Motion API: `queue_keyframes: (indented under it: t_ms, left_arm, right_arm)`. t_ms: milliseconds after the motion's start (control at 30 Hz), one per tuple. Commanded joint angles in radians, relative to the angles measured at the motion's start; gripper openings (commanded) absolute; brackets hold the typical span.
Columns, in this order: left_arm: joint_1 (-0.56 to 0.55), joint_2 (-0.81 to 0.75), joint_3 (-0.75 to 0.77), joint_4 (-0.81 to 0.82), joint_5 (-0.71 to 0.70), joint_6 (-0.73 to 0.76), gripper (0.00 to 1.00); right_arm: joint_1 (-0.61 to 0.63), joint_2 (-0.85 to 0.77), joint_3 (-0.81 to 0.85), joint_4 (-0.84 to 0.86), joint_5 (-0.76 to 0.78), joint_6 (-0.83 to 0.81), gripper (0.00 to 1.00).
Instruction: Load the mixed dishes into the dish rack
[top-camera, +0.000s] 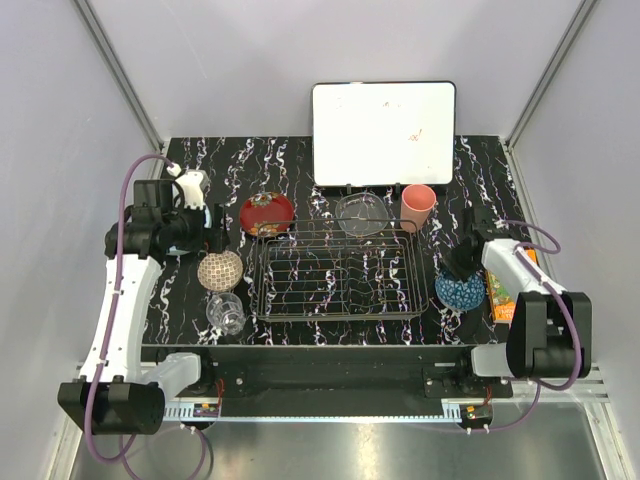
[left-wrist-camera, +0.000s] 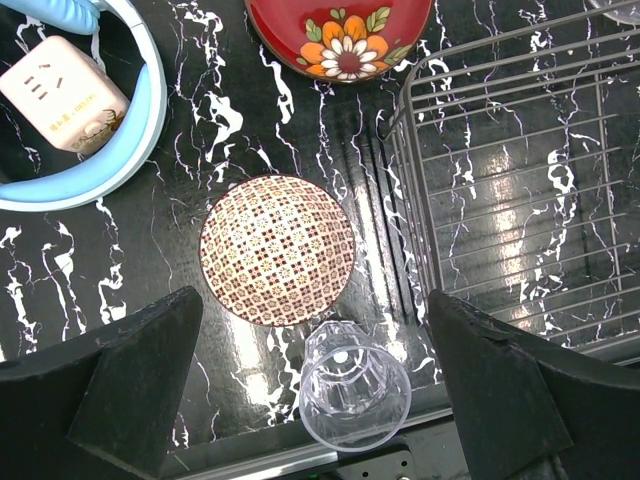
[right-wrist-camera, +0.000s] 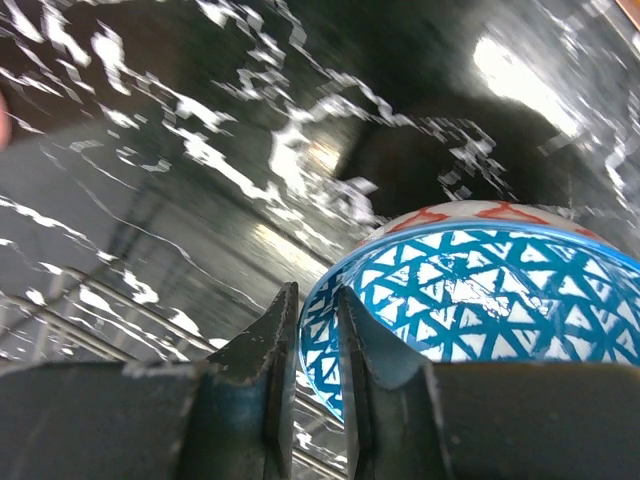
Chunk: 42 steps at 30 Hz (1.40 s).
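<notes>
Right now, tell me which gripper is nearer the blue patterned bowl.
Right. The right gripper grips the blue patterned bowl by its rim; the left gripper hangs open across the dish rack, over the beige lattice-patterned bowl.

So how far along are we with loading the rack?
Nothing done: the rack looks empty. In hand: the right gripper pinches the rim of the blue bowl. To load: red bowl, beige bowl, glass bowl, pink cup, small glass. The left gripper hangs open over the beige bowl.

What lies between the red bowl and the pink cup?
A clear glass bowl lies between the red bowl and the pink cup; the top view shows it.
</notes>
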Motion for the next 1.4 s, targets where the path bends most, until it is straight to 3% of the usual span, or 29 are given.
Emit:
queue_keyframes:
  t_ms: [0, 300, 467, 600, 633, 733, 867, 1200, 1367]
  left_arm:
    - [-0.002, -0.018, -0.015, 0.051, -0.020, 0.015, 0.99]
    - [-0.001, -0.011, -0.032, 0.066, -0.007, 0.003, 0.99]
    - [-0.001, -0.008, -0.038, 0.065, 0.003, 0.003, 0.99]
    - [-0.002, -0.008, -0.046, 0.066, 0.005, 0.011, 0.99]
    - [-0.001, -0.009, -0.047, 0.065, 0.003, 0.012, 0.99]
    - [-0.001, -0.009, -0.058, 0.066, 0.000, 0.015, 0.99]
    - [-0.001, -0.012, -0.067, 0.068, -0.001, 0.023, 0.99]
    - [-0.002, -0.024, -0.067, 0.071, -0.029, 0.035, 0.99]
    - [-0.001, -0.020, -0.060, 0.077, -0.029, 0.032, 0.99]
  right_arm:
    - [0.001, 0.057, 0.069, 0.091, 0.039, -0.011, 0.15]
    - [0.003, 0.143, 0.153, 0.170, 0.009, -0.028, 0.18]
    - [0.003, 0.190, 0.207, 0.203, -0.016, -0.057, 0.29]
    - [0.004, 0.206, 0.260, 0.207, -0.030, -0.106, 0.46]
    - [0.003, 0.200, 0.261, 0.209, -0.036, -0.111, 0.60]
    - [0.004, 0.166, 0.247, 0.209, -0.040, -0.123, 0.83]
    - [0.004, 0.071, 0.187, 0.192, 0.008, -0.126, 1.00]
    - [0.004, -0.271, 0.156, -0.125, 0.239, -0.116, 1.00]
    - [0.003, -0.279, 0.103, -0.270, 0.254, -0.022, 1.00]
